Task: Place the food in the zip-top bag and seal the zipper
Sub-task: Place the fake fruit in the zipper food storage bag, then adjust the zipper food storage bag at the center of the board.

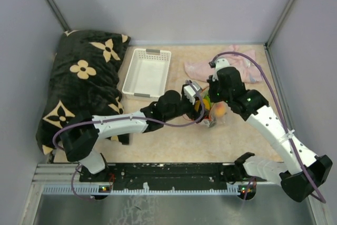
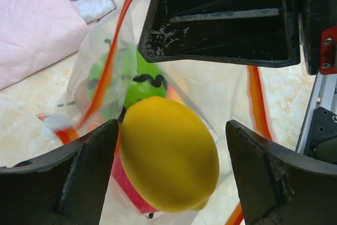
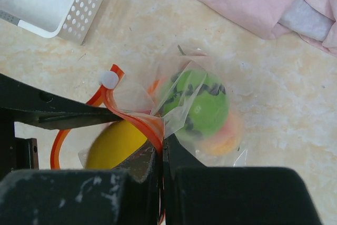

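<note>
Filling the zip-top bag [image 3: 134,96], held up by the rim in the right hand with green food [image 3: 202,111] inside. Straddling the yellow fruit [image 2: 168,167] at its mouth with the left hand [image 2: 171,130] spread wide, gripping nothing. Pinching the zipper [image 3: 131,118] with the tightly closed right hand [image 3: 162,151]. Next, probably backing the left hand clear.

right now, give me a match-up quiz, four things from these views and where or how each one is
Things:
1. yellow fruit
2. pink cloth
3. white basket
4. right gripper

Place or state:
a. crumpled in a heap
b. shut on the zipper
c. between the fingers of the open left gripper
d. beside the black patterned pillow

Pairs: 1-c, 2-a, 3-d, 4-b
</note>
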Robot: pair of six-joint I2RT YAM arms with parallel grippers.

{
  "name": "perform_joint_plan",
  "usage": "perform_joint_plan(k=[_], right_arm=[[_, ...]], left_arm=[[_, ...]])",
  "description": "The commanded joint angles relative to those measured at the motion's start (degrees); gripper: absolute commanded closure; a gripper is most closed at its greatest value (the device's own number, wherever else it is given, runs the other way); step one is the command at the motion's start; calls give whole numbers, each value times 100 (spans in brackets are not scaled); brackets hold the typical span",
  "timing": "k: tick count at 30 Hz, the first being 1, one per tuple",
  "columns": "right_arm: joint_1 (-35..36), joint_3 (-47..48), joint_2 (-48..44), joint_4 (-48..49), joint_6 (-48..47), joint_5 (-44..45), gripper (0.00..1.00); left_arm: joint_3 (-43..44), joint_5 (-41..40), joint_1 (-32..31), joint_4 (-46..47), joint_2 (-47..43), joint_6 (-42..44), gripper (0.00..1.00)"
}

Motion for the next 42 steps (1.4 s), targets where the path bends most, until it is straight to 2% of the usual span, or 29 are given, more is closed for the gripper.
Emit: perform_joint_plan(k=[1,10,18,20,23,27,32,34,36,39,42], right_arm=[[-62,90,-208,298,45,-27,100],[-64,18,-214,336,27,-19,100],[-62,-56,-175,457,16,-139,100],[-63,-67,-171,473,18,-137,100],[-64,-119,-177,519,27,-130,100],[-63,-187,-163,601,42,-149,100],[-64,-252,-150,716,42,-223,100],[-63,-298,-143,780,45,-248,100],[-63,-331,-129,831,42,-278,100],[-64,-309,-86,852,7,-331,100],[-63,-271,-31,850,-114,-423,99]], left_arm=[[204,-122,-62,-88,-108,12,10],[181,-118,-60,-786,-729,-147,4],[110,-1031,-46,-2504,-1524,-625,5],[58,-1396,-45,-2830,-1491,-840,6],[45,-1349,-26,-3034,-1379,-1028,9],[-21,-1310,-27,-2788,-1188,-1160,15],[193,-1738,-25,-2741,-750,-1210,42],[325,-1811,-27,-2717,-573,-1138,49],[449,-1960,-27,-2764,-454,-1069,63],[635,-2176,-27,-3048,-529,-1062,89],[718,-2214,-27,-3264,-783,-1060,93]])
